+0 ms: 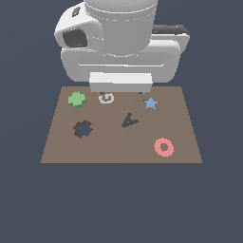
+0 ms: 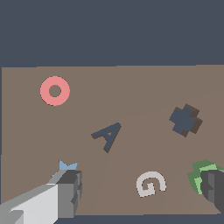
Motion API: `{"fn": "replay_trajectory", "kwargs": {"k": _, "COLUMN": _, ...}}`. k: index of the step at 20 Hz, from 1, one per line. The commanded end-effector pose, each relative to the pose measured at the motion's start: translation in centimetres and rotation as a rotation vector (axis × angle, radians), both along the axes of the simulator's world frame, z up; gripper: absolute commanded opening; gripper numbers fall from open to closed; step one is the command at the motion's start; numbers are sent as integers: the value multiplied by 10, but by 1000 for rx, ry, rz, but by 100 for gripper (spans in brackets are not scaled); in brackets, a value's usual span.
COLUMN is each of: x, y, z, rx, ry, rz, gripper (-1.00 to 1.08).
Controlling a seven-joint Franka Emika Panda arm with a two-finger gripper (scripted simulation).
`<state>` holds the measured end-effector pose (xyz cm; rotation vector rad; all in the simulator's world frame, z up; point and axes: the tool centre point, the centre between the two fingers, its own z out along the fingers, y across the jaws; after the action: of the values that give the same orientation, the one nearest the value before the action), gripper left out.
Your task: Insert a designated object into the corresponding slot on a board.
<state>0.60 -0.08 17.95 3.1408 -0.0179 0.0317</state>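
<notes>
A plain dark blue-grey ground surrounded the brown board (image 1: 118,142), the landmark for everything else. The Panda arm (image 1: 118,42) loomed over the board's far edge. Its gripper (image 2: 140,188) hung open, fingers (image 2: 68,192) spread wide, holding nothing. On the board lay a pink ring (image 1: 164,147) near the exterior view's right front corner. The green lobed block (image 1: 77,99) sat near the far corner on that view's left, the cross-shaped slot (image 1: 83,128) just in front of it. Near the board's middle was an A-shaped cutout (image 1: 128,120), with a blue star (image 1: 150,103) and a white letter G (image 1: 107,98) by the far edge. The wrist view showed the fingers, and the G whole.
</notes>
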Motion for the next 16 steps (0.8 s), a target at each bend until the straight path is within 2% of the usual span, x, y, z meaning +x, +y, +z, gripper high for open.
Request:
{"fn": "replay_trajectory", "kwargs": {"k": 1, "x": 0, "y": 0, "z": 0, "rx": 0, "ry": 0, "rz": 0, "gripper": 100}}
{"fn": "replay_trajectory", "kwargs": {"k": 9, "x": -9, "y": -12, "z": -10, "rx": 0, "ry": 2, "rz": 23, "gripper": 100}}
{"fn": "replay_trajectory", "kwargs": {"k": 16, "x": -28, "y": -40, "z": -35, "rx": -1, "ry": 5, "rz": 78, "gripper": 100}}
